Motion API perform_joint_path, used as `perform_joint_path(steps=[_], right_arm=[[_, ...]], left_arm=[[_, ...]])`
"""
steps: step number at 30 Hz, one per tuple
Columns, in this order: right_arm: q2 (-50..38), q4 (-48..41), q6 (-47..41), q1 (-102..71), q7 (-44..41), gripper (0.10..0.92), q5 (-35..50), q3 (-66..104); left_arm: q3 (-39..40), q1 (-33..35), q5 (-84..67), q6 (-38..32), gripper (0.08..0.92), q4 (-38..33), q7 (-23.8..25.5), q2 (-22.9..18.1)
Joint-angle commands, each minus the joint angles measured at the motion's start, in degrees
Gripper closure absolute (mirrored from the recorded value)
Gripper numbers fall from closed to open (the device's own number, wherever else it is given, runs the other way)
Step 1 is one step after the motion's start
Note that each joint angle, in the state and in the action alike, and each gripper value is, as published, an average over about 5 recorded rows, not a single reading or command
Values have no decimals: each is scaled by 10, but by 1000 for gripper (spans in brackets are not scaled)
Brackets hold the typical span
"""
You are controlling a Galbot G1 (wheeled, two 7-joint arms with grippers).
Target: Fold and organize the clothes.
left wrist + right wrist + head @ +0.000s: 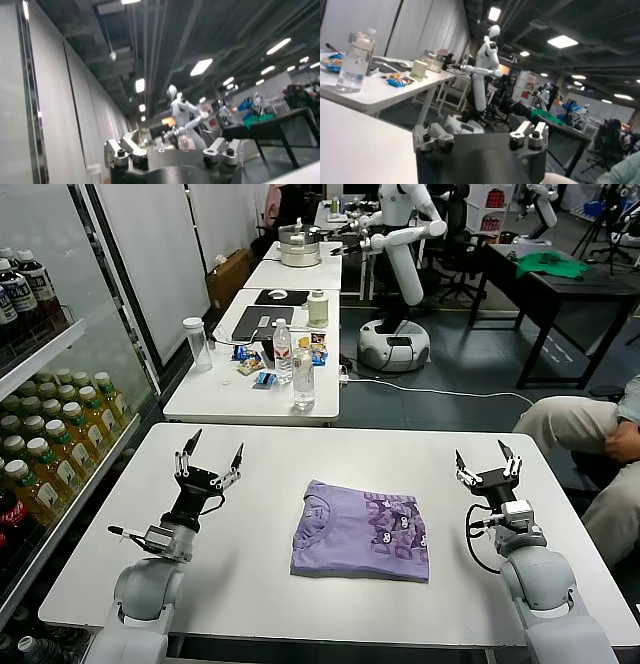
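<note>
Both arms reach forward over the white table (250,584), one at each side. On the left, the left gripper (210,455) points upward with its fingers spread wide and holds nothing. On the right, the right gripper (487,460) stands the same way (also wide, also empty). Between them, well apart from both, the lavender T-shirt (362,530) lies folded flat, its darker purple print facing up.

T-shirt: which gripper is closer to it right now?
Right, narrowly. The right gripper is raised, open, off the T-shirt's right edge; the left gripper is raised, open, farther off its left edge. Neither touches it.
</note>
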Motion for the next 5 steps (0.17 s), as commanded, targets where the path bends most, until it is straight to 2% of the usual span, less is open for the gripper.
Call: perform_joint_path(steps=[1, 5], right_arm=[[11, -19, 2, 25, -8, 203, -25, -5], [12, -15, -1, 20, -12, 203, -31, -1]], left_arm=[[-1, -34, 21, -46, 177, 16, 6, 4], [7, -36, -14, -10, 177, 15, 11, 7]])
